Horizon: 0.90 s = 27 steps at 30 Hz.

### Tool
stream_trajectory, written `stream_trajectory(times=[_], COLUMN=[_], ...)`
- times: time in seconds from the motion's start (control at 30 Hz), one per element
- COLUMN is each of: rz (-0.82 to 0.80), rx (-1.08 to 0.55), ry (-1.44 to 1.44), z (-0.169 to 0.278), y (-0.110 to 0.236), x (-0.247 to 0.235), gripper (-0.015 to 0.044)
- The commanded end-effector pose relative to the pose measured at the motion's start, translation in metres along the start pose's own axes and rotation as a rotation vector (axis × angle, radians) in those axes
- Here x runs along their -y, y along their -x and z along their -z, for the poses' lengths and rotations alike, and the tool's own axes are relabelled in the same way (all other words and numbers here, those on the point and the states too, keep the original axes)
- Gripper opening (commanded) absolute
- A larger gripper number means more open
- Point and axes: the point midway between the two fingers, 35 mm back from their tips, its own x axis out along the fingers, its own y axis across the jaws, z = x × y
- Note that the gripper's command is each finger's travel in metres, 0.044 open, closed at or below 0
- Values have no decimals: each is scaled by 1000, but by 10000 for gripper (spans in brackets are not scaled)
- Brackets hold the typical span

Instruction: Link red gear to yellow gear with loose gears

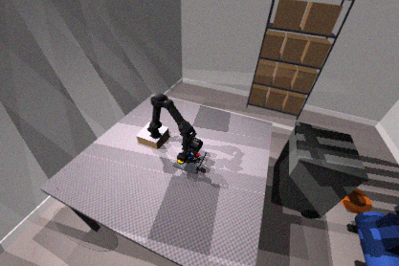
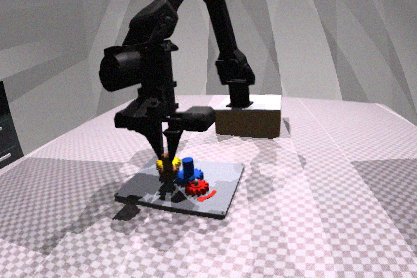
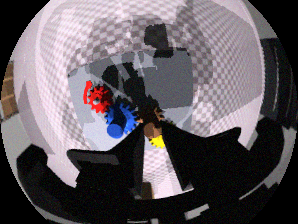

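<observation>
Pointing downward, the hand (image 1: 182, 156) (image 2: 169, 158) (image 3: 152, 125) grips the brown gear (image 2: 167, 171) (image 3: 152, 118).
</observation>
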Motion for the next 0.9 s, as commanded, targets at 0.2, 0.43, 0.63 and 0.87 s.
stream_trajectory(times=[0.2,0.43,0.63,0.87], rz=[0,0,0,-1], rx=[-2,-2,-2,-2], ry=[-245,-411,-377,-223], z=[1,0,0,1], y=[-2,-2,-3,-4], x=[1,1,0,0], gripper=[0,0,0,0])
